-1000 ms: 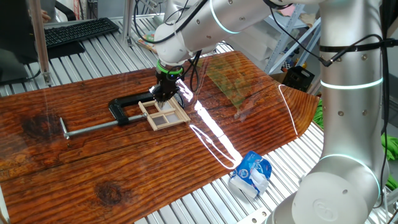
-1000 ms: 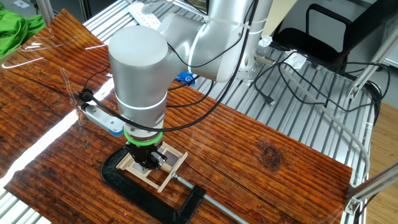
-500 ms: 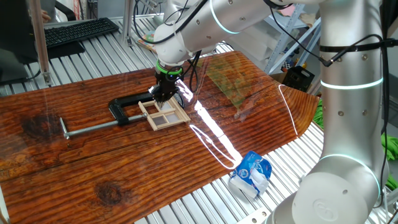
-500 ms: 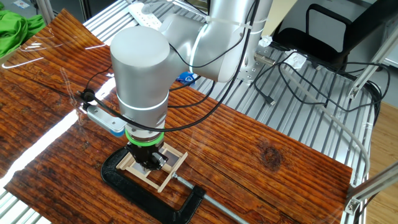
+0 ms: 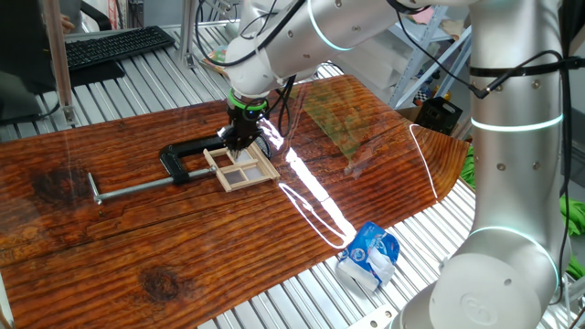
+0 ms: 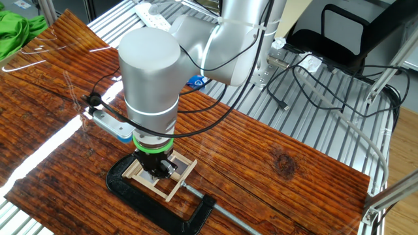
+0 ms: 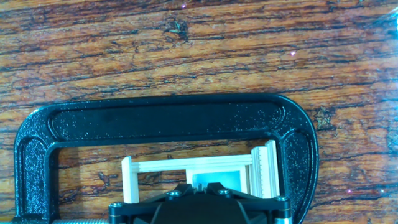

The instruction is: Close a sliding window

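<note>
The sliding window (image 5: 243, 168) is a small pale wooden frame lying flat on the wooden table, held in a black C-clamp (image 5: 187, 153). My gripper (image 5: 239, 139) points straight down onto the window's far edge, its fingers shut together with nothing between them. In the other fixed view the gripper (image 6: 155, 171) stands on the window (image 6: 177, 176), hiding most of it. The hand view shows the shut gripper (image 7: 200, 185) at the bottom edge, against a bluish pane (image 7: 219, 178) inside the window frame (image 7: 186, 165). The left part of the frame shows bare table through it.
The clamp (image 7: 168, 118) arches around the window, and its silver rod (image 5: 128, 189) runs left across the table. A crumpled blue-and-white bag (image 5: 368, 256) lies off the table's near edge. A keyboard (image 5: 110, 46) sits at the back and a green cloth (image 6: 16, 32) at a corner.
The arm has crept very slightly sideways over the window. The gripper stays shut and low on the frame.
</note>
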You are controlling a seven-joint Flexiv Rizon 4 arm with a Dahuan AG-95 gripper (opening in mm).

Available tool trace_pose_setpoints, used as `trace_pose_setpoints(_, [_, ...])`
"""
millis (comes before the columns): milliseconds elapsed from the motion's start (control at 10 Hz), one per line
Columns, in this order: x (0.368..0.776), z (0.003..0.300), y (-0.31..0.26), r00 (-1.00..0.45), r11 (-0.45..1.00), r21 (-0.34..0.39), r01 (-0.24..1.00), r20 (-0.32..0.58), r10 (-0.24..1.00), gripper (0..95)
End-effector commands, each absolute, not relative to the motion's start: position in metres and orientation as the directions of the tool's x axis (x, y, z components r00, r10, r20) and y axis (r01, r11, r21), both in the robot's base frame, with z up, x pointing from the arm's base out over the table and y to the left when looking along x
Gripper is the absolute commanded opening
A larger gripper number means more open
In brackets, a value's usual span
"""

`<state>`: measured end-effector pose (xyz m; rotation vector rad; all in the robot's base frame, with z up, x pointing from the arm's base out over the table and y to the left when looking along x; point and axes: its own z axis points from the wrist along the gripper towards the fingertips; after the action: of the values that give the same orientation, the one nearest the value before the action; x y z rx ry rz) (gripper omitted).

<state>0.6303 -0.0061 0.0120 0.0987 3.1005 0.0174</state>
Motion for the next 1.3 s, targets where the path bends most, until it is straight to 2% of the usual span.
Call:
trace_pose_setpoints(100, [0.63, 0.012, -0.005, -0.997, 0.998, 0.014, 0.066, -0.038, 0.067, 0.0])
trace_pose_setpoints(1300, [0.626, 0.012, 0.006, -0.995, 0.995, 0.031, 0.097, -0.036, 0.098, 0.0])
